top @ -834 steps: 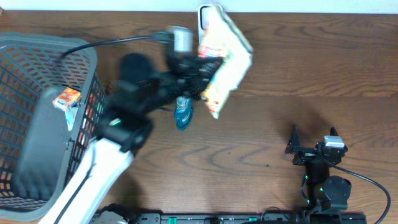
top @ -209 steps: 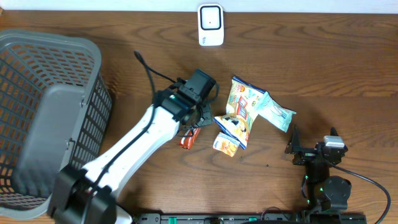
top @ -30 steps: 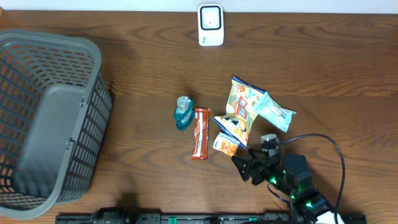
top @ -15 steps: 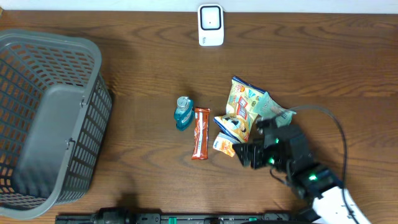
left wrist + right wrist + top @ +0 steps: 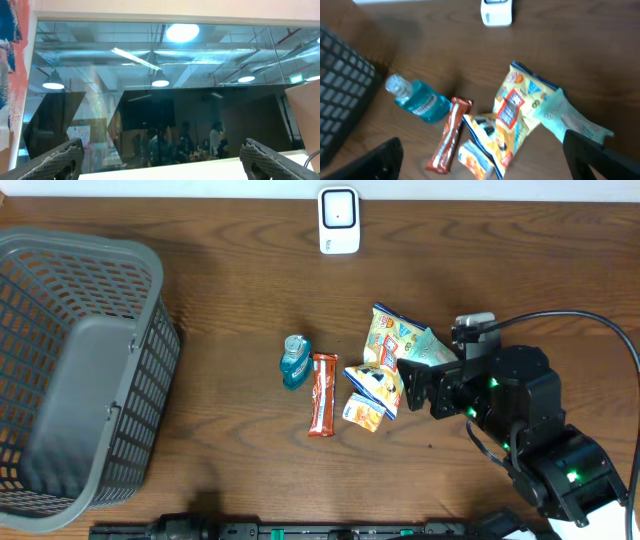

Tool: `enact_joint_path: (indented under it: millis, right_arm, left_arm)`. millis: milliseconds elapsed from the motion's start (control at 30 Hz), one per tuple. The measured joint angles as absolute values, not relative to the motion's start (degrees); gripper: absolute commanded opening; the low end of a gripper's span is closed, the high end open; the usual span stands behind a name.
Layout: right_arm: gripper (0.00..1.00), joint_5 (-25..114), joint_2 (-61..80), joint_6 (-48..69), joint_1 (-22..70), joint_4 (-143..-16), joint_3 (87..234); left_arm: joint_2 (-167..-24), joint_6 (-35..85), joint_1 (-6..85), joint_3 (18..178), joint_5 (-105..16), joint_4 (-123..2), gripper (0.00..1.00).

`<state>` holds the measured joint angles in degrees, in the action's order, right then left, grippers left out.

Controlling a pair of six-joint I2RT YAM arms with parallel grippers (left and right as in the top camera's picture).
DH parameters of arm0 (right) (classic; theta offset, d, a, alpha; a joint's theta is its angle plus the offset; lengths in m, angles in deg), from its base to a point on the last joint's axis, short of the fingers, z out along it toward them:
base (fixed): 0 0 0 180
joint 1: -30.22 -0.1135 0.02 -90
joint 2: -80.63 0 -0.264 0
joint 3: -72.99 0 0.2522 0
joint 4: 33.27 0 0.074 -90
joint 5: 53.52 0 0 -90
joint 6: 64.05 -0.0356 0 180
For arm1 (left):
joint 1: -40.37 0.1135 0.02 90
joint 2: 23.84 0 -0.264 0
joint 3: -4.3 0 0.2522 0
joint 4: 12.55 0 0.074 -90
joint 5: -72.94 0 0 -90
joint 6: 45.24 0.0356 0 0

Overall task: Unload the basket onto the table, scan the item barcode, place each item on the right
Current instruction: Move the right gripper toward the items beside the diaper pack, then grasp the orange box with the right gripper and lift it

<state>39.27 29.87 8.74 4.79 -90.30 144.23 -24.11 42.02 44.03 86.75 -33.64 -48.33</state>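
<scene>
The right tool is spread wide, empty and touching nothing, facing a glossy, crinkled yellow snack bag that lies on the wood-grain worktop. Around the bag are a teal pouch, a slim brown bar wrapper and a blue bottle. Farther back stands the boxy white scanner. The left tool is spread wide too, empty, facing a window.

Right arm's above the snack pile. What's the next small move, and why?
Probably lower the right gripper down and toward the front, onto the small orange packet: its jaws stand open, the packet lies at the bottom edge of its wrist view, and nothing is held for the scanner yet.
</scene>
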Motion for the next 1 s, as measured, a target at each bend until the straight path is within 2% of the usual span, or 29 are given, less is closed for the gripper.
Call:
enact_joint_path:
  millis: [133, 233, 367, 467, 567, 667, 767, 1000]
  right_arm:
    - [0.91, 42.4, 28.7, 8.8, 4.8, -91.9, 140.6]
    - [0.94, 47.6, 26.8, 8.0, 4.8, -88.3, 132.9]
    - [0.90, 56.6, 22.0, 6.2, 4.8, -74.1, 119.9]
    - [0.90, 62.3, 18.2, 4.2, 4.8, -65.1, 114.9]
    - [0.91, 65.3, 15.4, 3.2, 4.8, -60.0, 114.4]
    - [0.87, 66.3, 13.1, 2.6, 4.8, -56.7, 114.4]
    - [0.82, 66.1, 9.6, 2.3, 4.8, -56.2, 114.4]
    - [0.82, 63.4, 2.3, 2.1, 4.8, -56.2, 114.4]
  left_arm:
    - [-24.1, 42.0, 44.0, 86.7, -33.6, -48.3, 0.99]
    - [-24.1, 42.0, 44.0, 86.7, -33.6, -48.2, 0.99]
    - [-24.1, 42.0, 44.0, 86.7, -33.6, -48.1, 0.99]
    - [-24.1, 42.0, 44.0, 86.7, -33.6, -48.2, 0.99]
    - [-24.1, 42.0, 44.0, 86.7, -33.6, -48.2, 0.99]
    - [-24.1, 42.0, 44.0, 86.7, -33.6, -48.2, 0.99]
    - [-24.1, 42.0, 44.0, 86.7, -33.6, -48.2, 0.98]
    - [-24.1, 42.0, 44.0, 86.7, -33.6, -48.2, 0.99]
